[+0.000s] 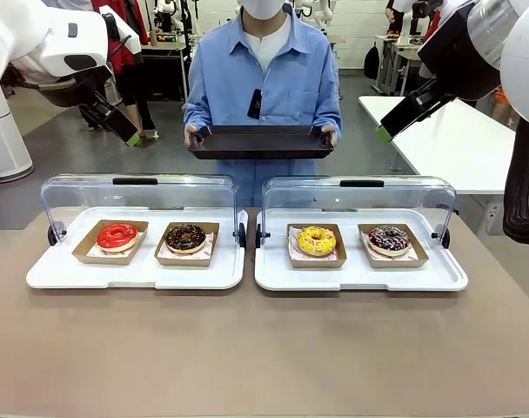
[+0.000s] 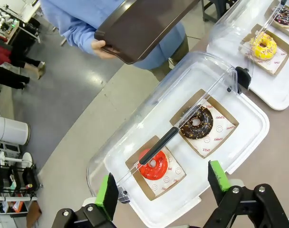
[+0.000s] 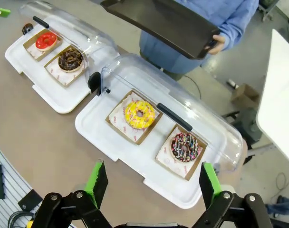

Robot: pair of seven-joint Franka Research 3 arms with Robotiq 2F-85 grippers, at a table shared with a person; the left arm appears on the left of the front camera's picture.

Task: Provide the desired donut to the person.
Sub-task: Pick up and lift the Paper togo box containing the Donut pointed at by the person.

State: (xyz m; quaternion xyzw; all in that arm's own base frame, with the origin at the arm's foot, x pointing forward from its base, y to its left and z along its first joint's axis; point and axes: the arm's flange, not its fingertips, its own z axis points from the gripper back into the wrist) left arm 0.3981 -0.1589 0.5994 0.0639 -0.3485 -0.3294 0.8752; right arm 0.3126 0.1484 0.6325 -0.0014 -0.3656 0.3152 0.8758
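Note:
Four donuts lie in paper trays. A red-glazed donut (image 1: 117,235) (image 2: 153,165) and a chocolate donut (image 1: 186,237) (image 2: 196,125) share the left white tray (image 1: 134,274). A yellow donut (image 1: 317,240) (image 3: 139,114) and a dark sprinkled donut (image 1: 389,239) (image 3: 184,146) sit on the right white tray (image 1: 360,277). The person (image 1: 264,70) stands at the far side, both hands holding a dark serving tray (image 1: 260,141). My left gripper (image 1: 130,135) (image 2: 162,183) hangs open high above the left tray. High over the right tray, my right gripper (image 1: 385,132) (image 3: 152,175) is open too, nothing held.
Clear lids (image 1: 134,196) (image 1: 360,198) with black handles are swung back on the far side of both trays. The brown table (image 1: 264,348) is bare in front of them. A white table (image 1: 473,148) stands at the right.

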